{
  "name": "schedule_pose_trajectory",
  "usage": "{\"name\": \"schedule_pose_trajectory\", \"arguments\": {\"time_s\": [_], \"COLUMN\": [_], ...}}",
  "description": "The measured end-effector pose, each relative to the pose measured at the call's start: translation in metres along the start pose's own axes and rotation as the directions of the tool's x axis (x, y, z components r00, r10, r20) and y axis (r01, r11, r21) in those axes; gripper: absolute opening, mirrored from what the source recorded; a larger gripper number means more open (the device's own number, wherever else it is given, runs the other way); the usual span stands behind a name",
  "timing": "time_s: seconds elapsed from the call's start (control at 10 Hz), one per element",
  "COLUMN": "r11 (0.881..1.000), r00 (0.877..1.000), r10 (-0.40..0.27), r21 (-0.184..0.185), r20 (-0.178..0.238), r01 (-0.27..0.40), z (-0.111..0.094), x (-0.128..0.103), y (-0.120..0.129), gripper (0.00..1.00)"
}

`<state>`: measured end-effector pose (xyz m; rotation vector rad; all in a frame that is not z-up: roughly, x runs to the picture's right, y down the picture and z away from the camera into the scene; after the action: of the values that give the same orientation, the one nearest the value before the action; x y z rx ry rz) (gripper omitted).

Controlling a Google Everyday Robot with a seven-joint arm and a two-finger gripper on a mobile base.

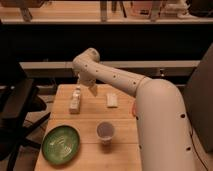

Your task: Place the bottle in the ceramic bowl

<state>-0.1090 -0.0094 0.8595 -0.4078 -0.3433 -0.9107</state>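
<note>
The bottle [75,100], small and pale with a whitish cap, sits near the left side of the wooden table [90,159]. The green ceramic bowl [61,144] with lighter swirls stands empty at the table's front left corner. My gripper [89,86] hangs from the white arm just above and to the right of the bottle, close to its top end. It holds nothing that I can see.
A white cup [105,131] stands in the middle front of the table. A flat white packet [112,100] lies right of the gripper. A small orange thing [133,110] peeks out beside my arm. A dark chair [15,107] stands at the left.
</note>
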Motion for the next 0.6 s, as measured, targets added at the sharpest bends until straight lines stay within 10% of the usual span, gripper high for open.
{"name": "schedule_pose_trajectory", "arguments": {"time_s": [0.6], "r11": [0.999], "r00": [0.998], "r10": [-0.042], "r21": [-0.029], "r20": [0.046], "r01": [0.043], "z": [0.016], "x": [-0.015], "y": [0.001], "gripper": [0.80]}}
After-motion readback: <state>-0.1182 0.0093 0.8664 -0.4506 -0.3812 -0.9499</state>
